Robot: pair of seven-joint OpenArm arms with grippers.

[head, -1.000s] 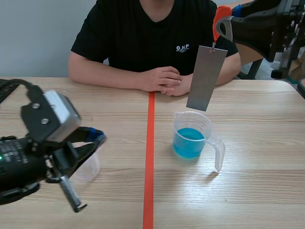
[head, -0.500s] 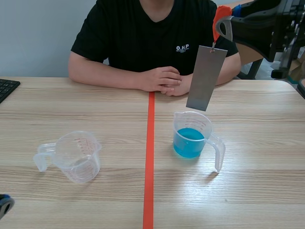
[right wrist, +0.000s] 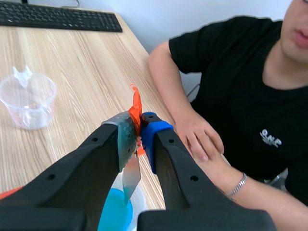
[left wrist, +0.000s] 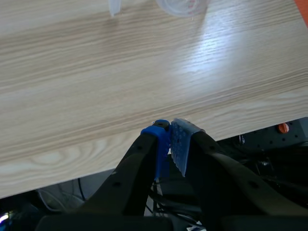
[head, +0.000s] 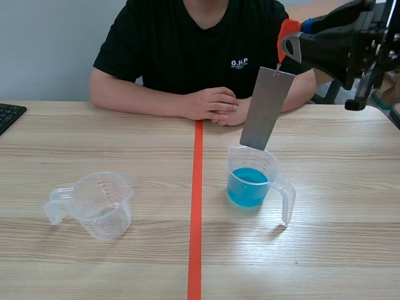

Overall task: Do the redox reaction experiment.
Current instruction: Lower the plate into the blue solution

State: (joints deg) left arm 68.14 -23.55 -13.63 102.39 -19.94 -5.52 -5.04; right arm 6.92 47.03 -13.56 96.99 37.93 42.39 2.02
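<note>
Grey strip (head: 267,107) is hanging over the cup (head: 288,199), well right of the tape line (head: 195,206). Its long axis is running nearly upright but leaning. The top end is tilting toward the right arm, and the lower end is pointing down at the far rim of the cup, just above the blue liquid (head: 249,186). In the right wrist view the strip (right wrist: 130,175) is dangling under the fingers, above the liquid.

The right pincer (head: 292,42) is clamping tight on the orange tab (head: 286,30) that is carrying the strip. The left pincer (left wrist: 169,137) is sitting closed on nothing, pads meeting, over the near edge of the desk (left wrist: 96,86).

Since half a second ago the strip has dropped slightly, leaned more and drifted toward the tape line, so its lower edge is now overlapping the rim. The left arm has gone from the scene view.

The strip is looking flat, thin, rectangular and matte, like metal. Both the cup and the empty cup (head: 103,206) are looking like clear plastic, with handles and printed scales. The desk is showing pale wood grain. A person (head: 200,44) is sitting across it with hands clasped.
</note>
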